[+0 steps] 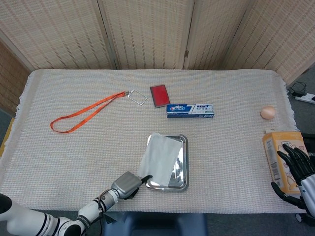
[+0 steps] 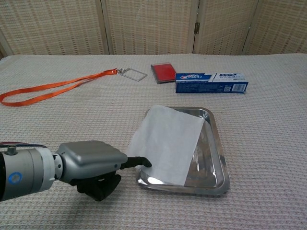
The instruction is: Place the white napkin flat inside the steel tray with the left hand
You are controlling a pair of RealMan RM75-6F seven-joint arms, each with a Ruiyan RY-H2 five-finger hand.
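Observation:
The white napkin (image 1: 160, 156) (image 2: 167, 141) lies slanted over the left side of the steel tray (image 1: 181, 167) (image 2: 217, 160), its left edge hanging past the tray's rim. My left hand (image 1: 127, 183) (image 2: 93, 165) sits at the tray's near left corner. One dark fingertip touches the napkin's near left edge, and the other fingers are curled under the hand. My right hand (image 1: 296, 172) shows only in the head view, at the far right off the table's edge, with its fingers spread and nothing in them.
Behind the tray lie a blue toothpaste box (image 1: 190, 110) (image 2: 211, 82), a red card (image 1: 159, 94) (image 2: 163, 73) and an orange lanyard (image 1: 83, 112) (image 2: 50, 87). An egg (image 1: 267, 112) and an orange carton (image 1: 279, 161) sit at the right edge by my right hand.

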